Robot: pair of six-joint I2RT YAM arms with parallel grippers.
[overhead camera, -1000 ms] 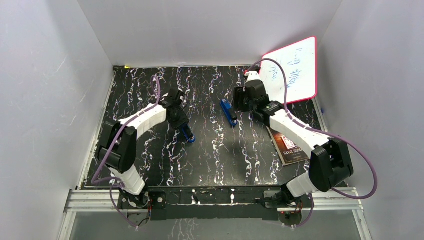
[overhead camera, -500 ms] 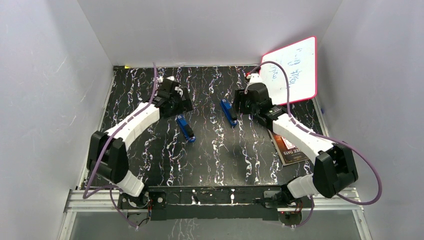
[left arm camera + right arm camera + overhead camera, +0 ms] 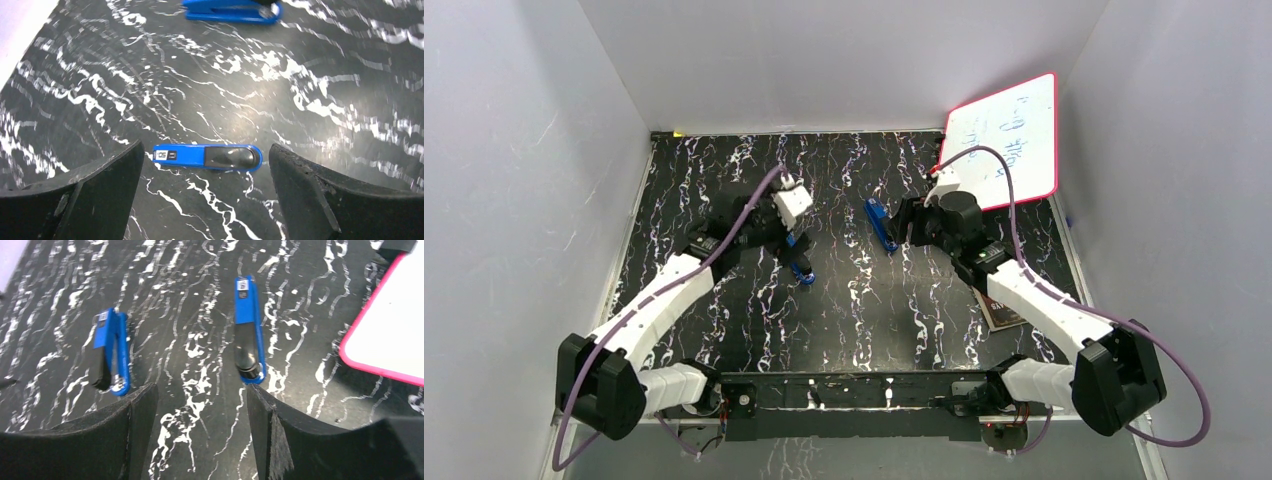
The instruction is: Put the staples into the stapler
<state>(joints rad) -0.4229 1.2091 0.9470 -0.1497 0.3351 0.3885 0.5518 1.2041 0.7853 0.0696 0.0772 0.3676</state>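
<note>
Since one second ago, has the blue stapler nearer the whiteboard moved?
No. The blue stapler lies at the same spot and angle relative to the whiteboard.

Layout of the worktop [image 3: 704,180]. The first stapler [image 3: 206,157] lies flat beneath the left gripper [image 3: 205,152], in line with the gap between its two fingers and touching neither. The second stapler [image 3: 232,9] lies ahead of that gripper, well apart from the first. Both staplers lie ahead of the right gripper [image 3: 200,390]. A whiteboard [image 3: 1009,140] leans behind and to the right of the right gripper. A booklet [image 3: 1000,306] lies on its near side, partly under the right arm.
</note>
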